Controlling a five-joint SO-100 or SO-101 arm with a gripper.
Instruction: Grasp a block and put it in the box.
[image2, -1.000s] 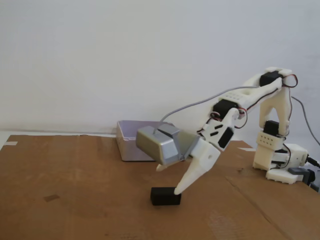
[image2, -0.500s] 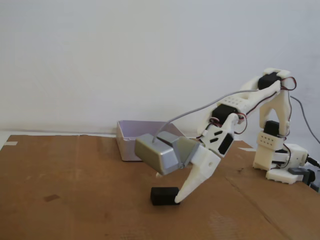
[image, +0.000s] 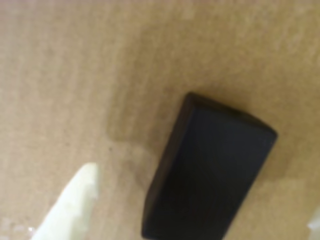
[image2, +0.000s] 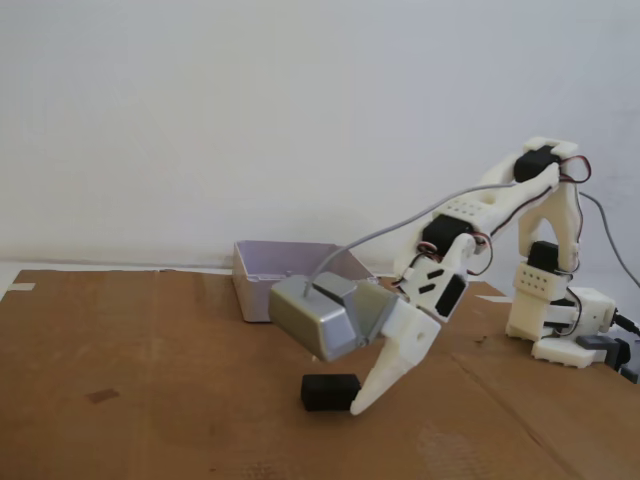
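A black rectangular block (image2: 330, 392) lies on the brown cardboard surface, and it fills the lower middle of the wrist view (image: 210, 170). My gripper (image2: 352, 402) is lowered right at the block's right end in the fixed view. In the wrist view the gripper (image: 200, 200) is open, with one white finger (image: 75, 205) left of the block and a sliver of the other at the right edge. The fingers do not press on the block. A pale open box (image2: 290, 275) stands behind the gripper; a silver wrist camera housing partly hides it.
The arm's white base (image2: 560, 320) stands at the right with cables beside it. The cardboard sheet (image2: 150, 400) covers the table, with a small dark mark at the left. A white wall is behind.
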